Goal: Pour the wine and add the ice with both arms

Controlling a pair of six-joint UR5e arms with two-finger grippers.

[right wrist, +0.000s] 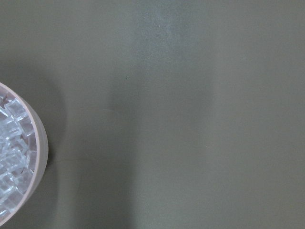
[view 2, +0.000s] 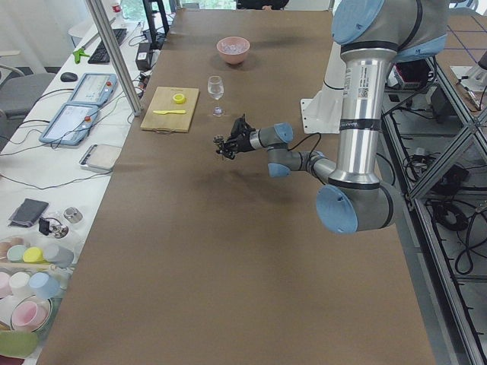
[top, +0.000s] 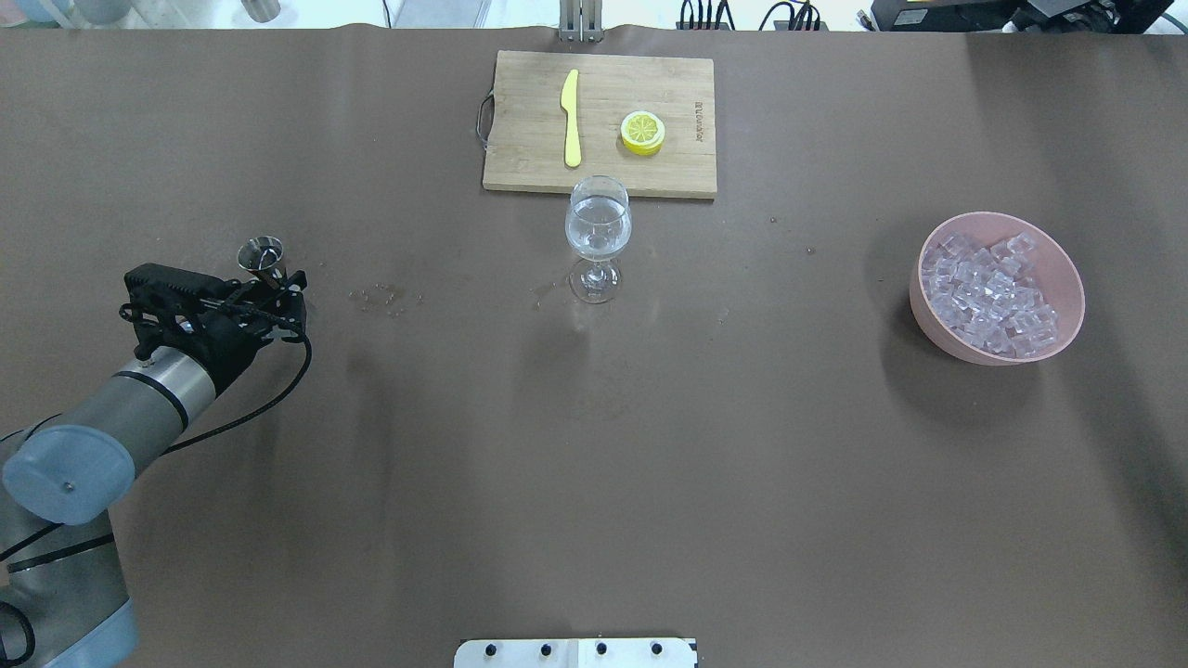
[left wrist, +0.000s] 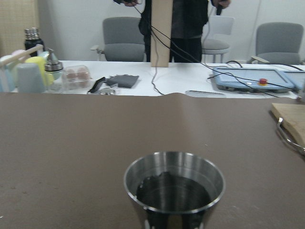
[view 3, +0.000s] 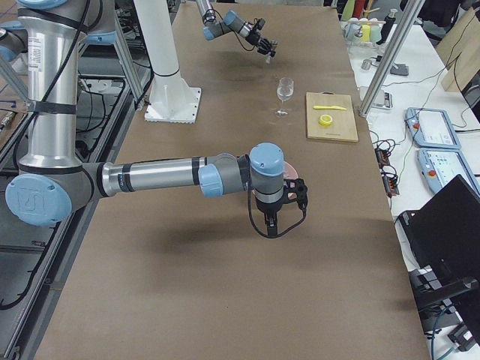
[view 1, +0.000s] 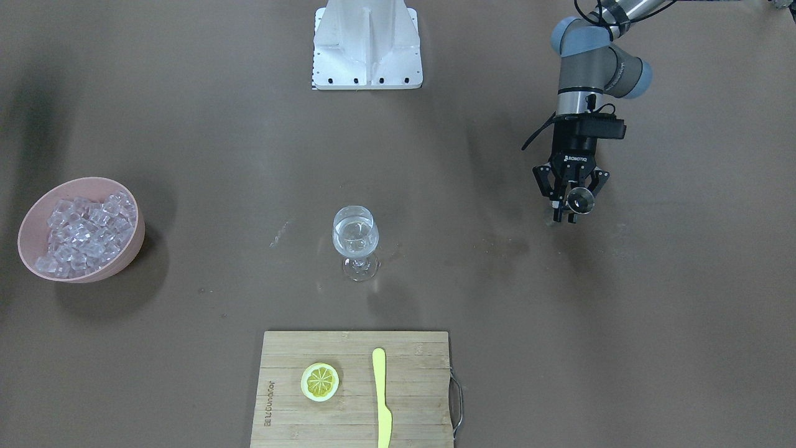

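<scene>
One steel cup (left wrist: 174,188) sits clamped in the left pincer (view 1: 571,200) near the desk's left edge. The right pincer (view 3: 271,223), by the bowl (view 1: 127,258) of ice (view 1: 84,235) near the right edge, has an unreadable opening. Wine (view 1: 354,242) stands in the glass (view 1: 360,269), midway between those edges. Slick cubes dropped from high up may splash it or tip the glass.

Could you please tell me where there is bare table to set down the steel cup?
The widest bare stretch lies between the wine glass and the white base. More runs from the steel cup in the left gripper to the glass, bar small specks. It is crowded where the glass stands near the cutting board; the ice bowl fills the robot's right.
</scene>
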